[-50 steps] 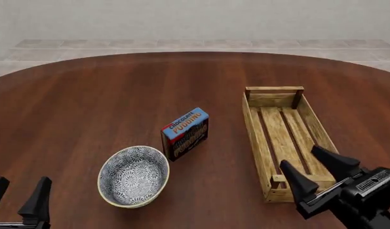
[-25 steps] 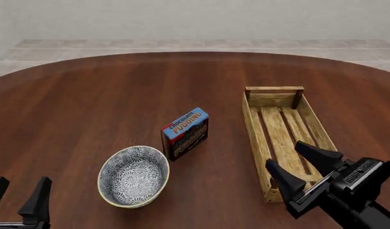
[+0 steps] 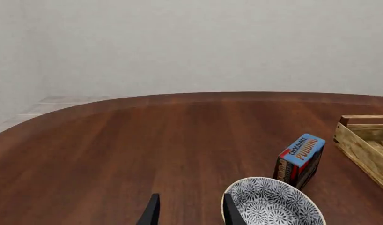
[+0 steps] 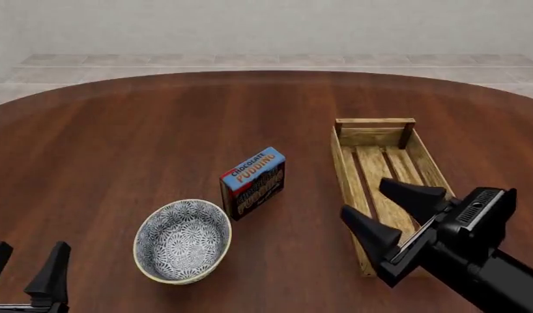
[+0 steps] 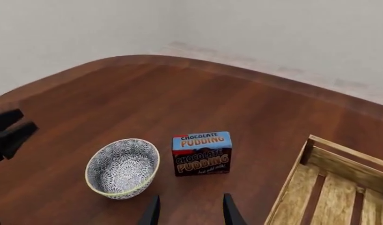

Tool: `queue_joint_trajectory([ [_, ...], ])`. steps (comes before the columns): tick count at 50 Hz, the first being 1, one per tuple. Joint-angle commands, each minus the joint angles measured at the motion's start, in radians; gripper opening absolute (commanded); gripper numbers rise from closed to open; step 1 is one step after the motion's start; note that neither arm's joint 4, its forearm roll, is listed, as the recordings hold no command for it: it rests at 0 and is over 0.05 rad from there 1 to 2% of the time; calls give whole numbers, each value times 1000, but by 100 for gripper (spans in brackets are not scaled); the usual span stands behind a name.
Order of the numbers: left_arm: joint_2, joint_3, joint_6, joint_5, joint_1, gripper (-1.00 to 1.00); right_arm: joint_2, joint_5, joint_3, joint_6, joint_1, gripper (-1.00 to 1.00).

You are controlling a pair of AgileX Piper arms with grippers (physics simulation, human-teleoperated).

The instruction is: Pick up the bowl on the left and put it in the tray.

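Sitting on the brown table (image 4: 144, 130), the bowl (image 4: 182, 240) is near the front left, just beside the pudding box (image 4: 253, 182). The tray (image 4: 384, 186) lies well apart on the right side. The right gripper (image 4: 384, 212) hangs over the tray's near end with fingers spread wide and holding nothing. The left gripper (image 4: 25, 268) waits low by the bowl, open and empty too

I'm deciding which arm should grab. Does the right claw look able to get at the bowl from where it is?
Probably yes: the right claw is open above the tray, and only bare table lies between it and the bowl; the pudding box stands farther back.
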Motion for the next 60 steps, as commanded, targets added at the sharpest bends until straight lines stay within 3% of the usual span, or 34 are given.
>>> queue_joint_trajectory([
  [1,0,0,0,0,0,100,43,33,-62,17,27,100],
  [36,0,0,0,0,0,100,208,75,-197,52,120,100],
  [45,0,0,0,0,0,100,236,112,-233,53,157,100],
  [48,0,0,0,0,0,100,250,127,-249,62,168,100],
  [49,0,0,0,0,0,100,263,139,-258,87,179,100],
  [60,0,0,0,0,0,100,257,211,-310,61,228,100],
])
